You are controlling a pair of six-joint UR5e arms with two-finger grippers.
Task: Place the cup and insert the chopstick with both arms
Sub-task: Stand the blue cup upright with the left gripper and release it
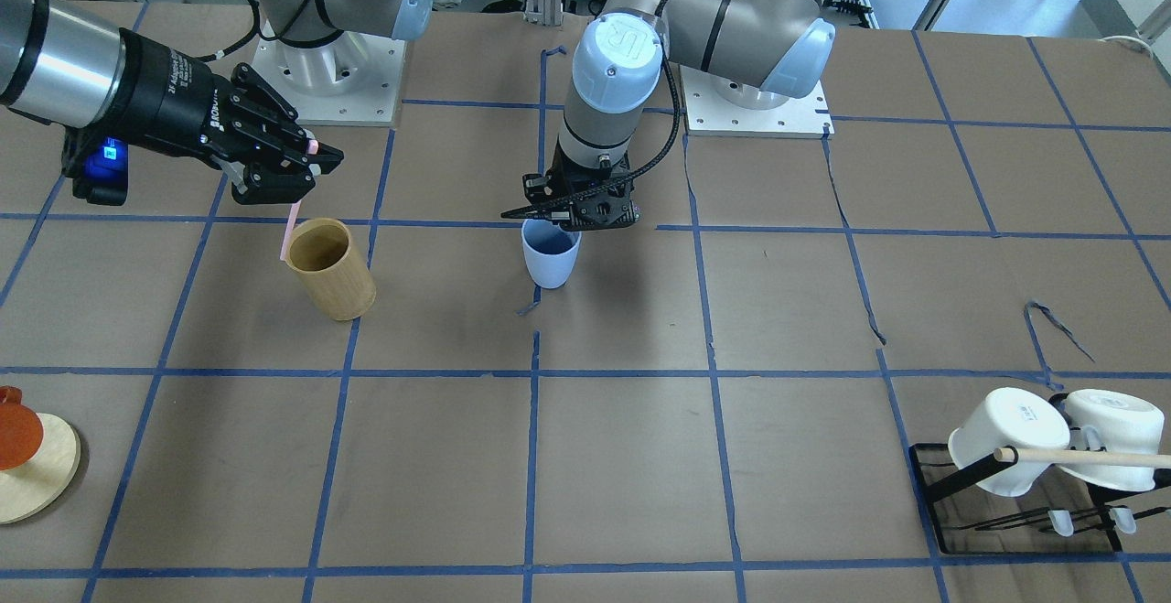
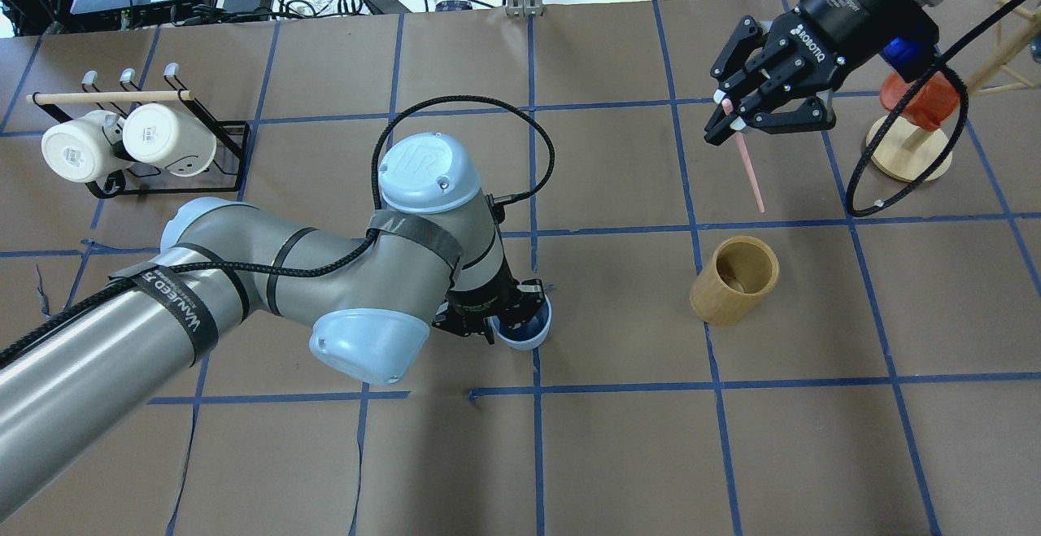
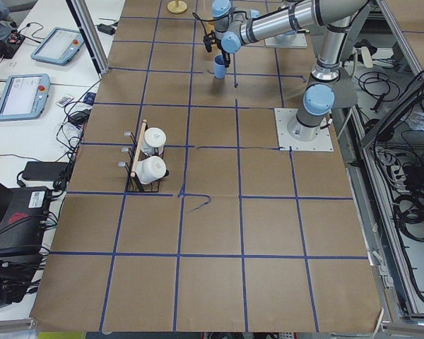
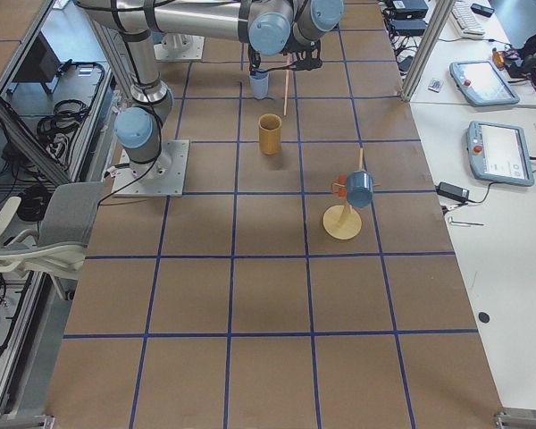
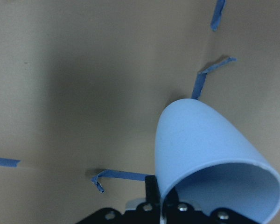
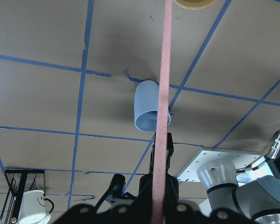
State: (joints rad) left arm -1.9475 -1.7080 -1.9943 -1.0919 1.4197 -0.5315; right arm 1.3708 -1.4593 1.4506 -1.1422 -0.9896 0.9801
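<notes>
On the brown paper table [image 1: 640, 457] gridded with blue tape, the left gripper [image 1: 572, 219] is opening at the rim of a light-blue plastic cup [image 1: 551, 260], which stands upright near the centre. The right gripper [image 1: 306, 164] pinches a pink chopstick [image 1: 291, 219] that hangs near a bamboo cylinder [image 1: 331, 269]. The cup placement seems to be the step in hand. Next would probably come lining the chopstick up over a mouth.

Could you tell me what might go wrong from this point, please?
1. The left gripper is opening at the blue cup's rim, with one finger inside. Pulling away carelessly could tip the cup.
2. The right gripper holds the chopstick only at its top end, and it hangs tilted. Its tip could catch a rim, or it could slip in the grip.
3. The bamboo cup stands close by, so a stray sweep might knock it.
</notes>
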